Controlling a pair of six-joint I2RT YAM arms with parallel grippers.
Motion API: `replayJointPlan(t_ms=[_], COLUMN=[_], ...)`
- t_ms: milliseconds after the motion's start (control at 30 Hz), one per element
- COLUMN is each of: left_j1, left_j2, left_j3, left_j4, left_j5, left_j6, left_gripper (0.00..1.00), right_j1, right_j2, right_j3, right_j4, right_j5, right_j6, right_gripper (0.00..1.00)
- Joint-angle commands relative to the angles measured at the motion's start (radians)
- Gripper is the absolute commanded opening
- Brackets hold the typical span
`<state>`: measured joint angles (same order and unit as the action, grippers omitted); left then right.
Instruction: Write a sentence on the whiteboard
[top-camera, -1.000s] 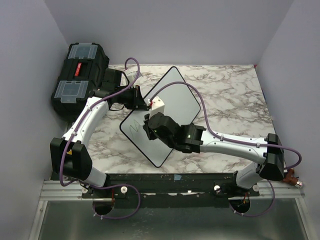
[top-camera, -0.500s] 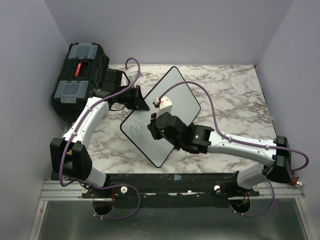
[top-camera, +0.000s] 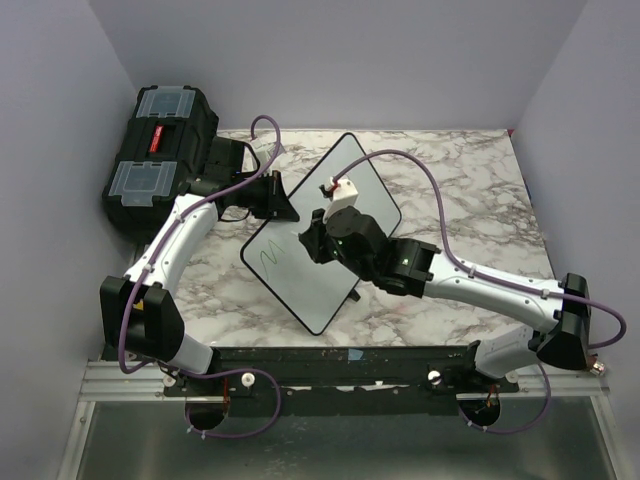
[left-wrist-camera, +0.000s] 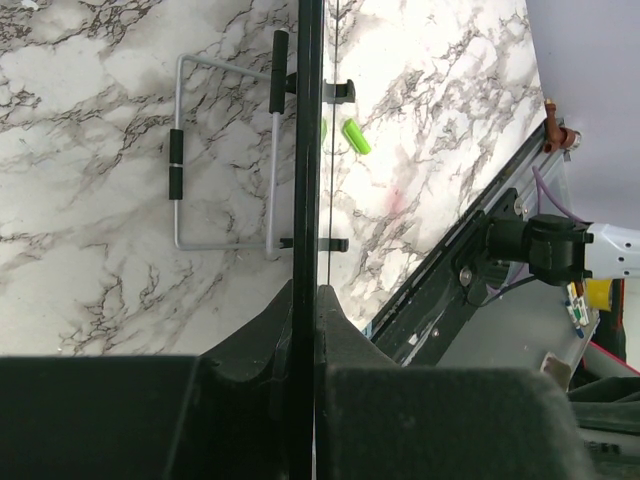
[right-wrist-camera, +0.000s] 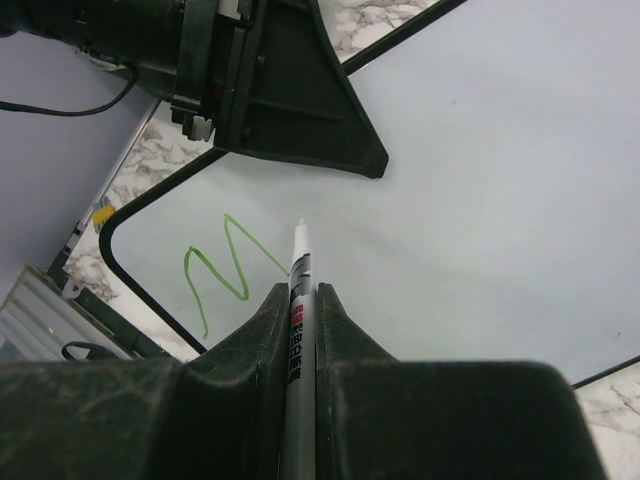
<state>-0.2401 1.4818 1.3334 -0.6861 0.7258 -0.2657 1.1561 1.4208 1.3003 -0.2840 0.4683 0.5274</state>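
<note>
The whiteboard (top-camera: 368, 188) stands tilted on the marble table. My left gripper (top-camera: 285, 206) is shut on its upper left rim; in the left wrist view the board shows edge-on (left-wrist-camera: 307, 150) between my jaws (left-wrist-camera: 305, 300). My right gripper (top-camera: 318, 240) is shut on a white marker (right-wrist-camera: 299, 275) that points at the board's face (right-wrist-camera: 480, 180). The sentence is only a short green zigzag (right-wrist-camera: 222, 268) near the board's left corner, also seen from above (top-camera: 272, 258). The line's right end runs behind the marker's barrel. The left gripper also shows in the right wrist view (right-wrist-camera: 290, 110).
A black toolbox (top-camera: 160, 150) with clear lid compartments stands at the back left. Behind the board, a wire stand (left-wrist-camera: 225, 160) and a green marker cap (left-wrist-camera: 356, 136) show in the left wrist view. The table's front rail (left-wrist-camera: 470, 250) runs below.
My right gripper has moved to the right across the board with the marker, and the green zigzag has stayed the same. The left gripper and the board have stayed put.
</note>
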Motion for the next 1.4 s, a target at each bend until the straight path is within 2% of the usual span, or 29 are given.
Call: replayJointPlan(t_ms=[0, 400, 867, 1100, 1367], left_j1=[-0.001, -0.010, -0.011, -0.013, -0.018], left_j2=[-0.032, -0.041, -0.044, -0.044, -0.046], left_j3=[0.022, 0.019, 0.019, 0.021, 0.018], left_j4=[0.045, 0.053, 0.051, 0.050, 0.047], left_j5=[-0.098, -0.097, -0.103, -0.101, -0.103], left_j6=[0.060, 0.059, 0.062, 0.062, 0.064], left_gripper=[0.00, 0.00, 0.00, 0.00, 0.00], right_j1=[-0.001, -0.005, -0.005, -0.005, -0.005], right_j2=[0.044, 0.093, 0.060, 0.046, 0.102], right_j3=[0.030, 0.048, -0.053, -0.067, 0.039], right_j4=[0.025, 0.043, 0.013, -0.025, -0.050], right_j5=[-0.053, -0.073, -0.157, -0.090, -0.018], right_j6=[-0.001, -0.017, 0.008, 0.029, 0.008], right_gripper=[0.01, 0.01, 0.01, 0.01, 0.01])
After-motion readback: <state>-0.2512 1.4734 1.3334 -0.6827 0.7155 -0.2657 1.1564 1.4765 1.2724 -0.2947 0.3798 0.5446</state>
